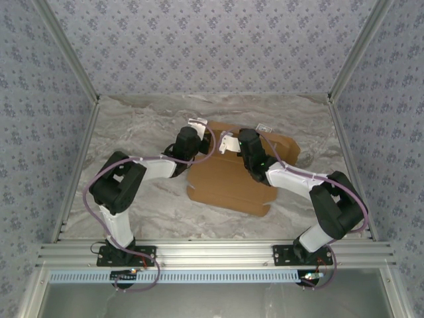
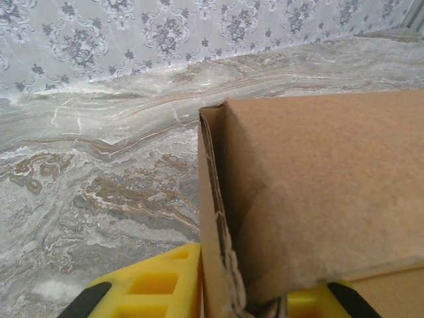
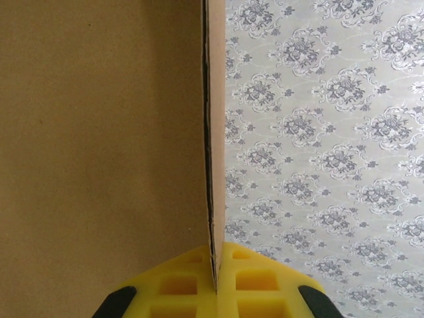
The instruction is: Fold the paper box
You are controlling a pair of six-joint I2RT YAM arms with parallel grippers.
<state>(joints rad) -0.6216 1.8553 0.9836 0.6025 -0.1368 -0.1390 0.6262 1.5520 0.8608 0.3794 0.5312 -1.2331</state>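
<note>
— How far along is the box (image 1: 228, 182)?
— It sits mid-table and seems partly folded: a far wall stands, the near panel lies flat, the lid is unclosed. The left gripper (image 2: 232, 303) pinches a doubled wall corner, and the right gripper (image 3: 215, 281) pinches a raised panel's edge.
— Any writing?
— None on the cardboard. The card (image 1: 265, 127) is too small to read.

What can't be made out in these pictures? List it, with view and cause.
- Top external: the paper box, rear flaps hidden under the arms.
- Top external: the white card near its far edge, too small to read.
- Left wrist: the left end effector, grip unclear; fingers cut by the bottom edge, cardboard covering the gap.
</note>
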